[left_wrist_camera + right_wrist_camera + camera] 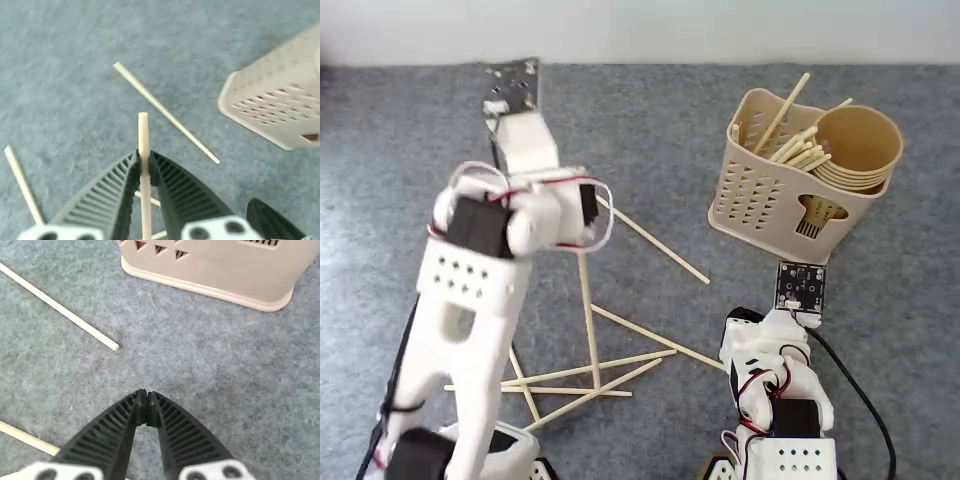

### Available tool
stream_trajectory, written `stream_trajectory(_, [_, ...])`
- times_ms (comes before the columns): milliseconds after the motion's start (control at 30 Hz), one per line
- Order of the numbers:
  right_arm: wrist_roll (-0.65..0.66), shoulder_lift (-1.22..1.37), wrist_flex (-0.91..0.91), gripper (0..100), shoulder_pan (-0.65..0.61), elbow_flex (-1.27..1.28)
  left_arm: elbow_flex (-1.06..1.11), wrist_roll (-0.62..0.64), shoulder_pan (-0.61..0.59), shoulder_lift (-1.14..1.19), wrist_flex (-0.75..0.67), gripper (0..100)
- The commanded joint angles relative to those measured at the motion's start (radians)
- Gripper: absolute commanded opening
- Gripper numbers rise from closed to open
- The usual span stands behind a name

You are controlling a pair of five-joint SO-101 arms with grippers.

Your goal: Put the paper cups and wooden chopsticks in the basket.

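Grey felt mat (660,120) covers the table. A beige perforated plastic basket (760,190) stands at the far right of the mat. A nested stack of tan paper cups (860,150) fills its right side. A bundle of pale wooden chopsticks (798,148) leans in its left side, tips above the rim. Left gripper (144,159): black ribbed jaws clamped on one held chopstick (143,132), which runs lengthwise between them and pokes out past the tips. Cannot tell whether the stick's far end touches the mat. Ahead of it a long loose chopstick (655,243) lies flat and diagonal on the mat, between the left arm and the basket and touching neither. A short-showing stick (20,182) lies off to the left gripper's other side. Right gripper (146,406): jaws pressed together with nothing between them, over bare mat and near the basket's base wall but apart from it. The long loose chopstick's nearer end lies a little to this gripper's left. More sticks lie crossed in a scattered heap (590,378) on the mat between the two arms, toward the near edge.
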Motion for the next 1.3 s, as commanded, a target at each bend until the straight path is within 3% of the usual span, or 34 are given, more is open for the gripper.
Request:
stream_trajectory(0, [-0.002, -0.022, -0.002, 0.9, 0.005, 0.014, 0.142, -0.017, 0.057, -0.143, -0.166, 1])
stream_trajectory(467, [-0.002, -0.022, 0.002, 0.9, 0.005, 0.014, 0.564, -0.018, 0.19, -0.483, -0.827, 1])
stream_trajectory(767, [-0.002, -0.022, 0.002, 0.9, 0.005, 0.014, 0.68, -0.029, 0.247, -0.407, -1.479, 1])
stream_trajectory(900, [-0.002, -0.022, 0.002, 0.9, 0.005, 0.014, 0.67, -0.126, 0.258, -0.285, -1.725, 1])
stream_trajectory(1000, [-0.002, -0.022, 0.002, 0.9, 0.005, 0.014, 0.618, -0.167, 0.258, -0.19, -1.812, 1])
stream_trajectory(1267, [-0.002, -0.022, 0.001, 0.9, 0.005, 0.014, 0.372, -0.166, 0.258, -0.029, -1.812, 1])
